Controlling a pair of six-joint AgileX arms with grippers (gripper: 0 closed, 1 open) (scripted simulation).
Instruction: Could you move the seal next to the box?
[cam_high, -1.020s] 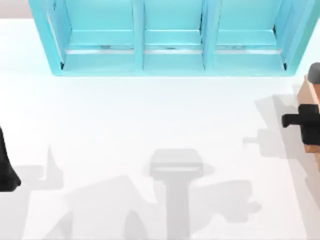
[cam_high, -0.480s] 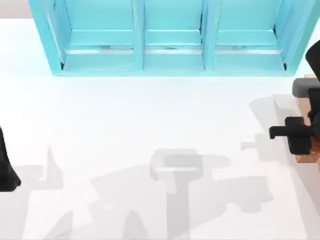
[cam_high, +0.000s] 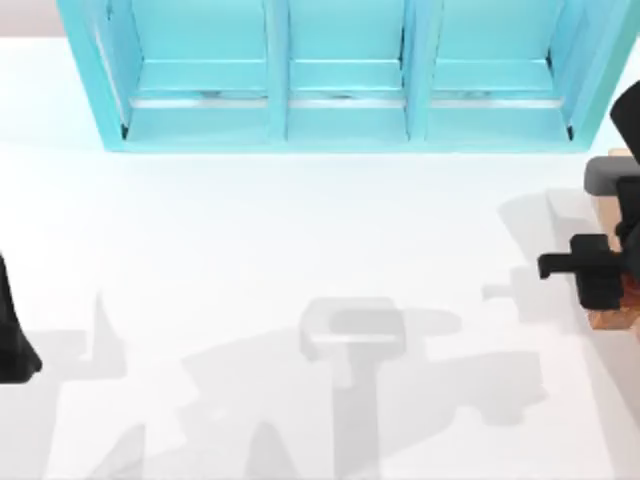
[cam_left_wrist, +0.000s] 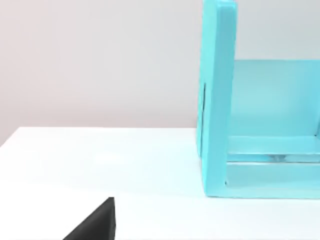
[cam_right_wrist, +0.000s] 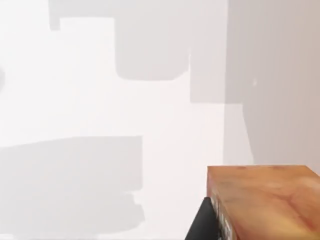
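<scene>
Across the back of the white table (cam_high: 300, 230) stands one turquoise shelf unit (cam_high: 340, 75) with three open bays. Nothing lies between it and the arms. One box (cam_high: 612, 318), tan-orange wood, sits at the table's right edge, largely covered by the right arm. The right gripper (cam_high: 560, 266) holds the seal above the table. The left arm (cam_high: 12, 335) is parked at the left edge. The right wrist view shows the seal.

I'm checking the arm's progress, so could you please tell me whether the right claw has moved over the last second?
Yes. In the top view the right claw has shifted leftward and away from the turquoise shelf, most of it early on.
</scene>
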